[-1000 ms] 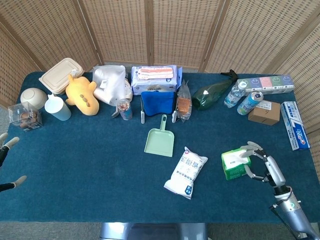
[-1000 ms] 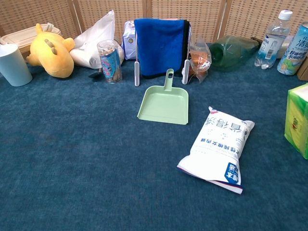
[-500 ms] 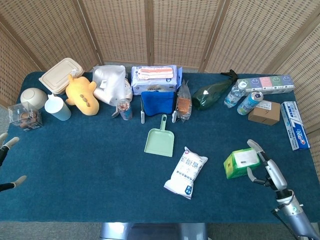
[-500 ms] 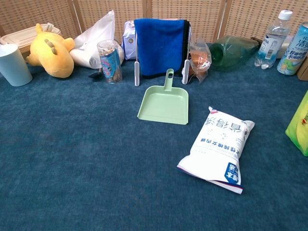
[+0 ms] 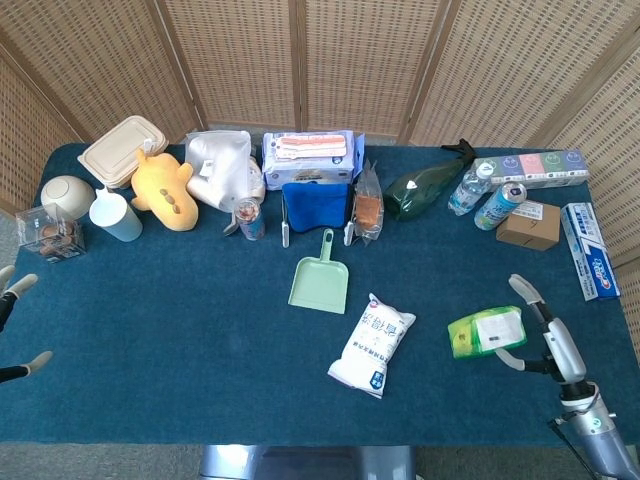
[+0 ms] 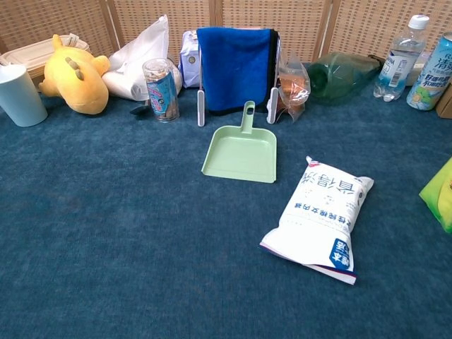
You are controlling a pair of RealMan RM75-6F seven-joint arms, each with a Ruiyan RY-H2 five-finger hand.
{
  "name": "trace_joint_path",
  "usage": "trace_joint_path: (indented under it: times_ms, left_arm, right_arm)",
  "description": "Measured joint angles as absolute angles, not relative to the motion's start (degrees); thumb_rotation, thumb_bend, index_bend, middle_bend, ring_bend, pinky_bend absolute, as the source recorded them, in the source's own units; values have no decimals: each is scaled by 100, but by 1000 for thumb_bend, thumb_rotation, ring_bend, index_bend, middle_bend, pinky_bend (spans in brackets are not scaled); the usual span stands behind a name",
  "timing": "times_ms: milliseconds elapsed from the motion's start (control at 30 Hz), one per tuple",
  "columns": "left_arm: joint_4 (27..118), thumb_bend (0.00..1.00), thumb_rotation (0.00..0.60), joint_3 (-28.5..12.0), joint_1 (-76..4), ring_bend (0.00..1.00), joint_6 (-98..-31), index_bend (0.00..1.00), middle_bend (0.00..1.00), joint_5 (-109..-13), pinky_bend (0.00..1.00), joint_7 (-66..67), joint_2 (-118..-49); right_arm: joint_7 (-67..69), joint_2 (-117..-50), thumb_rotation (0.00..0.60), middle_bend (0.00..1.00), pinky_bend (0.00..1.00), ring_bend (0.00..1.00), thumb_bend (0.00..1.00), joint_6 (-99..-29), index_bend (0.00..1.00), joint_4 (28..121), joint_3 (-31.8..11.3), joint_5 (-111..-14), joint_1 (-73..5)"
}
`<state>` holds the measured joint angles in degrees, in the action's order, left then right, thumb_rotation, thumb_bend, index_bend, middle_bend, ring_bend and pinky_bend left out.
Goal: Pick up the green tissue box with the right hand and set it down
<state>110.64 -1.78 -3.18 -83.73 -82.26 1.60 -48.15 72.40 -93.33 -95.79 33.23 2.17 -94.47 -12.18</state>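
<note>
The green tissue box (image 5: 486,332) with its white top panel is tipped over toward my right hand (image 5: 545,338) at the table's front right. The hand is open at its right side, one finger beyond it and the thumb by its near edge. Whether the box still touches the cloth I cannot tell. In the chest view only a tilted green corner of the box (image 6: 442,195) shows at the right edge, and the hand itself is out of frame. My left hand (image 5: 14,300) pokes in at the far left edge, fingers apart and holding nothing.
A white bag with blue print (image 5: 373,343) lies left of the box, with a green dustpan (image 5: 319,276) beyond it. A cardboard box (image 5: 529,224), a can (image 5: 500,205) and a long blue-and-white box (image 5: 590,262) stand behind the hand. Bottles, a toy and packages line the back.
The green tissue box has tipped from upright toward the right hand and shifted a little right and nearer. The right hand drew back to the right with it. The left hand stayed still.
</note>
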Motion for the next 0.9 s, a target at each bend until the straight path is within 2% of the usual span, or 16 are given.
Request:
trace_joint_path:
  times_ms: [267,400,533,900]
  left_arm:
    - [11065,104,600,-170,-311,0,-8379,113,0,-8242,0,141,-4799]
    - [11064,104,600,-167,-308,0,-8379,113,0,-8242,0,134,-4793]
    - [11069,104,600,-162,-300,0,-8386,113,0,-8244,0,131,-4780]
    - [11079,105,600,-136,-287,0,-8412,113,0,-8319,0,225,-4785]
  right_arm:
    - [6208,-9112,311,0,0,0,209,-9749,0,3499,114,-9442,-1234]
    - [5354,-8801,311,0,0,0,229,-9696,0,3908,110,-9450,-1245]
    - [4426,-8393,313,0,0,0,259,-9567,0,4614,87,-9392,-1230]
    - [1568,-7333,316,0,0,0,261,-9395,0,7088,-39,-8788,-773]
